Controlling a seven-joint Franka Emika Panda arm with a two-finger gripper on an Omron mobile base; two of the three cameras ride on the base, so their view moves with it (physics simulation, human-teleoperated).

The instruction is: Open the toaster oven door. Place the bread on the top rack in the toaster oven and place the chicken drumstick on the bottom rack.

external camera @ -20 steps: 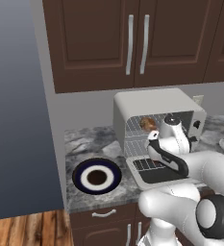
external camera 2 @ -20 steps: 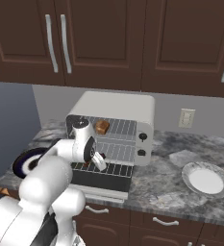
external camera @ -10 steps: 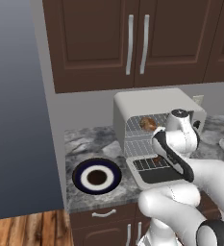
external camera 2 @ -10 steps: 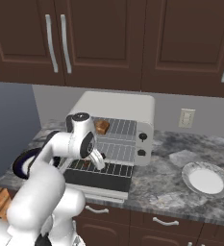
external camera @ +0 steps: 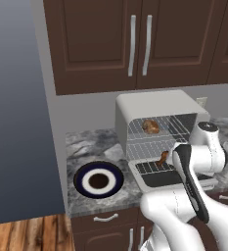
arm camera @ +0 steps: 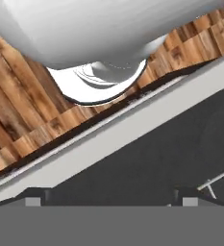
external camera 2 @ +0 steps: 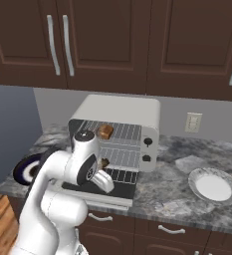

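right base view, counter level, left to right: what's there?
Dark-rimmed plate → toaster oven with its door dropped open → wall outlet → white plate.

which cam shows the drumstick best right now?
Left base view: the chicken drumstick lies unobstructed on the bottom rack, dark brown and tapering. In the right base view the arm covers most of it, leaving a brown sliver. The hand view looks at the toaster oven door glass instead.

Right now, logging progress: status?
Tool open, above the toaster oven door. Bread on top rack, chicken drumstick on bottom rack. Nothing blocking.
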